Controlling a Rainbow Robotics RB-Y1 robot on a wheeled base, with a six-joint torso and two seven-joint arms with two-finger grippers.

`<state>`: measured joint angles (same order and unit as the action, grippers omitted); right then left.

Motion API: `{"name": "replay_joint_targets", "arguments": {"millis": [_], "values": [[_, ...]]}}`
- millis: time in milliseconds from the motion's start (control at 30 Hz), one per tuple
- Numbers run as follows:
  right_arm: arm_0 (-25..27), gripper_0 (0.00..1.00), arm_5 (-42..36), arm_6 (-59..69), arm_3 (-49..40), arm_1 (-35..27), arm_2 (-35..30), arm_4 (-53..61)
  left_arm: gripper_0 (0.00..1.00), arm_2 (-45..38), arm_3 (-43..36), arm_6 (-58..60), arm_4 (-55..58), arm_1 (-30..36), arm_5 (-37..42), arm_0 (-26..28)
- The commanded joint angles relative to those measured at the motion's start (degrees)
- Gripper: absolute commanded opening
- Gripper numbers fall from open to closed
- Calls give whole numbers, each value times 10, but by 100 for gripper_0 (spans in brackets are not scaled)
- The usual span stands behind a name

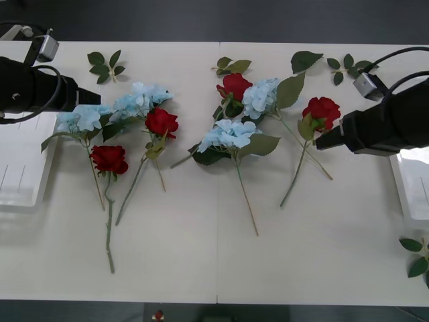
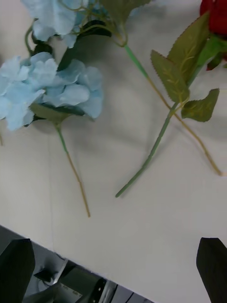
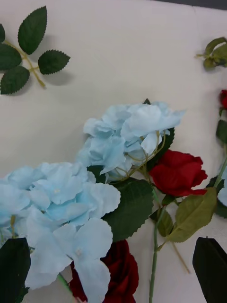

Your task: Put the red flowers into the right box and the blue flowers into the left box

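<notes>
left gripper [image 3: 113,270] open above blue flowers [image 3: 71,208] | right gripper [image 2: 118,270] open, table edge [image 2: 94,265] near

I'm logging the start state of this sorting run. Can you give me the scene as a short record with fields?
red flowers: four roses on the table, e.g., none boxed
blue flowers: four clusters on the table, e.g., none boxed
left box: at the table's left edge, no flowers seen in it
right box: at the table's right edge, no flowers seen in it
left gripper: open, over the left flower group
right gripper: open, above the stems on the right
</notes>
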<state>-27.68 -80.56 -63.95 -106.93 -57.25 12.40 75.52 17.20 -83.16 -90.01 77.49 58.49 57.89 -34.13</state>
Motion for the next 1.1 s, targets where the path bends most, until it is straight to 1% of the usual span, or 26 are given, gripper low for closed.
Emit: {"name": "replay_joint_targets", "arguments": {"millis": [33,100,200,333,400,600,700,900,967,1100], "values": [[-51,100,-5,66,49,33,26,-60,100,-16,-61,48,-31,44,-5,51],[-72,100,-4,93,79,54,40,-101,100,-29,-77,49,-57,46,-13,84],[-93,100,1,109,117,74,57,-144,100,-43,-83,49,-82,45,-22,117],[-125,100,11,120,180,97,81,-187,100,-47,-81,52,-117,45,-42,147],[-137,100,19,125,210,108,87,-200,100,-46,-74,55,-128,44,-50,151],[-167,100,47,135,300,148,87,-248,100,-47,-24,60,-144,9,-53,136],[-179,100,71,140,343,169,88,-272,100,-46,-2,61,-177,-13,-53,123],[-200,100,117,145,422,205,90,-294,100,-46,-1,69,-201,-31,-52,114],[-209,100,129,146,446,214,95,-300,100,-47,-2,70,-202,-36,-46,109],[-236,100,156,152,500,224,138,-311,100,-46,-1,70,-209,-55,-32,99]]}}
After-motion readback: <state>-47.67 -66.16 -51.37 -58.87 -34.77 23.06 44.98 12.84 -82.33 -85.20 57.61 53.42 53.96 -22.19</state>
